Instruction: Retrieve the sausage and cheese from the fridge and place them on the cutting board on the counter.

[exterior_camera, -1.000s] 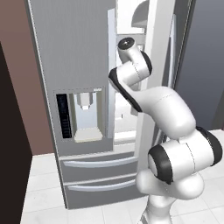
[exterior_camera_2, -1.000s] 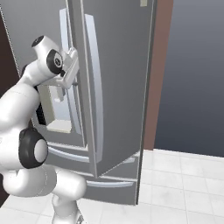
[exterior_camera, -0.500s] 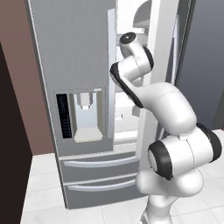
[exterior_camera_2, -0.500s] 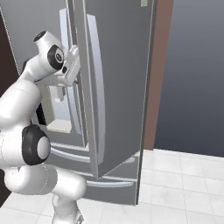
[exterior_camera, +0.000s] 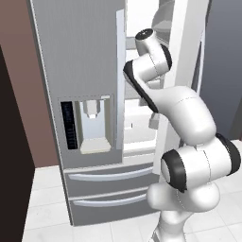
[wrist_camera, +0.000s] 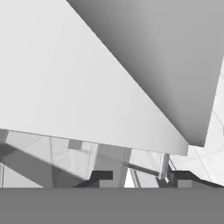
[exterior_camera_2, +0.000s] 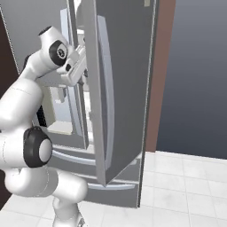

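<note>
Right base view shows the tall grey stainless fridge [exterior_camera_2: 119, 88] at frame centre, its right door ajar, with the white arm's gripper [exterior_camera_2: 82, 66] at the stiff, heavy door's inner edge, best pushed there, though its clench cannot be told.

The arm reaches higher and deeper past the open right door of the fridge [exterior_camera: 80, 56] than a second ago. The gripper [exterior_camera_2: 80, 66] now sits against the door's inner edge, its jaws narrower than before.
</note>
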Robot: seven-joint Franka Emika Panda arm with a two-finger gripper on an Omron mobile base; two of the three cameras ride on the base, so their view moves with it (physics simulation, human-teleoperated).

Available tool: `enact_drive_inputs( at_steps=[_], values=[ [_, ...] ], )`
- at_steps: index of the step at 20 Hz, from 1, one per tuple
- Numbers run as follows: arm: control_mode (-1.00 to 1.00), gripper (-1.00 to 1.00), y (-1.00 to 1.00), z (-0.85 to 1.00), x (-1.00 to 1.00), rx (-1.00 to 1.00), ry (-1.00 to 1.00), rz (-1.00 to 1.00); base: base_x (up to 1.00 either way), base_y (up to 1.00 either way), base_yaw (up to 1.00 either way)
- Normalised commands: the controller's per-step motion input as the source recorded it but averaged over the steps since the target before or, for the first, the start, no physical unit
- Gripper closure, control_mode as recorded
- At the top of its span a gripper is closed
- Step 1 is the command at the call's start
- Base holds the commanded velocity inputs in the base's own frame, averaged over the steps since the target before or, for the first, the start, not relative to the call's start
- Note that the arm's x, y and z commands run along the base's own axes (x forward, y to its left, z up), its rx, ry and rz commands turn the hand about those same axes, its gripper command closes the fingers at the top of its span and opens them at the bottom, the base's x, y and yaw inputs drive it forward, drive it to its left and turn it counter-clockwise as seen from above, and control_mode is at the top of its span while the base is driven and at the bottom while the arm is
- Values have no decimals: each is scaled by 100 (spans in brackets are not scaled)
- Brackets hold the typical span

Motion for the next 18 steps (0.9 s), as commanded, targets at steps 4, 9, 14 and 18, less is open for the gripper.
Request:
enact_drive_inputs(
  at_steps=[4,9,14,18],
  values=[
    [-100,-100,-100,-30,-10,0,6,-7,0,0,0],
    [-100,-100,-100,-39,-8,0,5,-8,0,0,0],
    [-100,-100,-100,-28,0,0,6,-8,0,0,0],
    [-100,-100,-100,-21,0,0,7,-8,0,0,0]
  ],
)
